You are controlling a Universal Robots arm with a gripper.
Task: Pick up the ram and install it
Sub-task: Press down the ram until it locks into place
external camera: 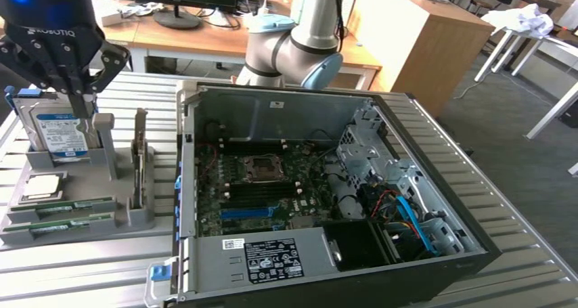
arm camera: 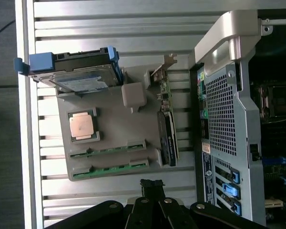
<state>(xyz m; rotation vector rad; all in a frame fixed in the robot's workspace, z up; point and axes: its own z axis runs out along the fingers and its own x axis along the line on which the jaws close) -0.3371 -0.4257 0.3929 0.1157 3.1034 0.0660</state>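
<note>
1. My gripper [external camera: 86,105] is closed on nothing and hangs high over the grey holder [external camera: 135,216] on the counter [external camera: 91,267].
2. The ram [external camera: 68,206] stands on edge in a slot of that holder, with a second stick [external camera: 63,225] just beside it. I judge the slots hold the top edges clear for a pinch.
3. The computer case [external camera: 271,95] lies open beside the holder with its motherboard [external camera: 262,186] facing up, probably so it can be reached from above.

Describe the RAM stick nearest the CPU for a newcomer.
On the exterior view's left of the open computer case stands a grey parts holder. Beside its square silver CPU lies the ram, a long thin green strip; its twin lies one slot farther out.
</note>
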